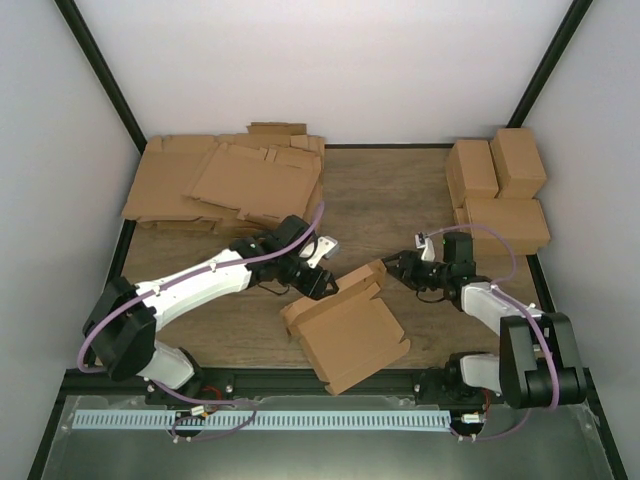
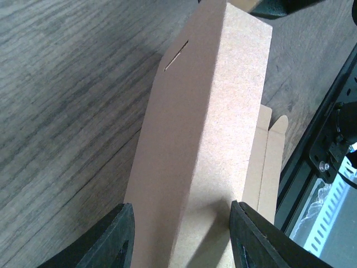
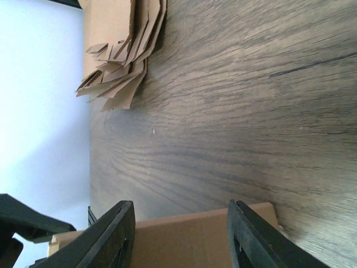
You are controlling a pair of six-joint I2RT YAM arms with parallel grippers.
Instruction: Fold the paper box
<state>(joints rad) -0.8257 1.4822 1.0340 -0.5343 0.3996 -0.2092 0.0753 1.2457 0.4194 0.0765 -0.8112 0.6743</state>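
The paper box (image 1: 350, 335) lies half folded on the wooden table, between my two arms. One long wall stands up along its far edge. My left gripper (image 1: 325, 283) is at the left part of that wall. In the left wrist view its jaws stand apart over the creased brown ridge of the box (image 2: 223, 111), which fills the gap of the gripper (image 2: 183, 223). The right gripper (image 1: 398, 265) faces the wall's right end. Its jaws are open, and a box edge (image 3: 184, 240) runs across behind the gripper (image 3: 181, 223).
A stack of wide flat cardboard sheets (image 1: 225, 180) lies at the back left, also seen in the right wrist view (image 3: 120, 61). Three closed brown boxes (image 1: 497, 190) stand at the back right. The black rail (image 2: 329, 167) runs along the table's near edge.
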